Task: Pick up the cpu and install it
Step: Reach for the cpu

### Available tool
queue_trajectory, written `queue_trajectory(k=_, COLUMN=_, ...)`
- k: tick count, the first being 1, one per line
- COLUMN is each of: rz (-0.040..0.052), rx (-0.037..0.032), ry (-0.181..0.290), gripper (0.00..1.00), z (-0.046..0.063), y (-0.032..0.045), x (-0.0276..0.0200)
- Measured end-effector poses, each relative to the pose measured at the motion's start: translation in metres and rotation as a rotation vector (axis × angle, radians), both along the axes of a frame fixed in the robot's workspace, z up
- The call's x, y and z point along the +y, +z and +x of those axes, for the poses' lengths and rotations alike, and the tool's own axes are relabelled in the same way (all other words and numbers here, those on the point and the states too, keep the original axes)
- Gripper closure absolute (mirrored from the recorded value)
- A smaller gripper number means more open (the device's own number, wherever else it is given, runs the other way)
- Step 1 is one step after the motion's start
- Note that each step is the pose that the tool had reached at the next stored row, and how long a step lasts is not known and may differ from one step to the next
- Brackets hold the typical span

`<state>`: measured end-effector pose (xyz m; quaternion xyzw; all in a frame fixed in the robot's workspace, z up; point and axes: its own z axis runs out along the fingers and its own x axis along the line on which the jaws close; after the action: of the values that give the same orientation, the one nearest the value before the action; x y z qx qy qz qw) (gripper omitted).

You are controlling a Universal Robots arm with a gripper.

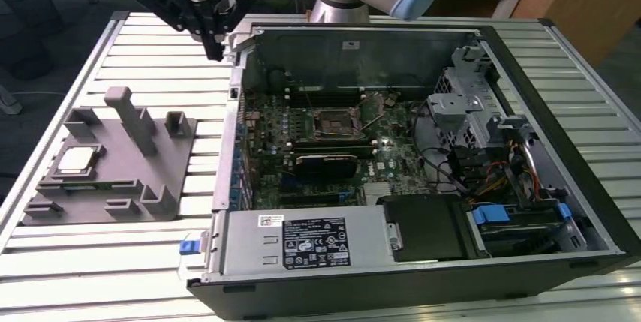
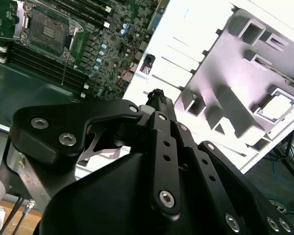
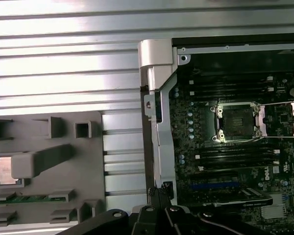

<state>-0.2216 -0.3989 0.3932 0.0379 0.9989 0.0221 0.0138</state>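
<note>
Silver-topped cpu (image 1: 77, 158) sits flat in a recess of the grey holder block (image 1: 95, 194). Block lies on the slatted metal table (image 1: 150, 59) outside the pc case (image 1: 421, 284), just beside its side wall. My pincer (image 1: 215, 53) hangs by that same wall near a case corner, on the block's side, well apart from the cpu. Fingers pinched together, gripping nothing. Inside the case, mobo socket (image 1: 334, 121) stands open w/ its frame flipped up.

cpu (image 3: 4, 171) seated in grey fixture (image 3: 88, 161), empty socket (image 3: 237, 122) in open case (image 3: 157, 54)
</note>
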Motion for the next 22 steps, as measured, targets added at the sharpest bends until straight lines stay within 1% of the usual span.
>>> queue_trajectory(k=15, rz=0.0, rx=-0.001, ry=0.0, gripper=0.89, z=-0.021, y=0.0, x=0.0)
queue_trajectory(k=22, rz=0.0, rx=-0.0011, ry=0.0, gripper=0.89, z=-0.026, y=0.0, x=0.0)
